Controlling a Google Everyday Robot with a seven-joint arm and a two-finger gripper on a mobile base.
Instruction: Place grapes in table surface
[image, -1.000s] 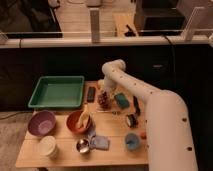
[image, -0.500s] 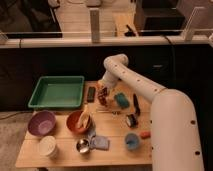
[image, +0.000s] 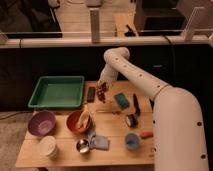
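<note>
Grapes (image: 102, 93) hang in the claw (image: 103, 86), which grips them well above the worktop (image: 113, 129), between the green tray (image: 55, 105) and a teal sponge (image: 121, 100); probably light, soft, easily bruised; best held gently by the stem.

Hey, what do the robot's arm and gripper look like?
The arm is white: thick, smooth, rounded tubular segments, widening into a bulky shell nearest the camera. Small dark markings show. The gripper, small and pale, is at its tip over the table, beside the green tray.
</note>
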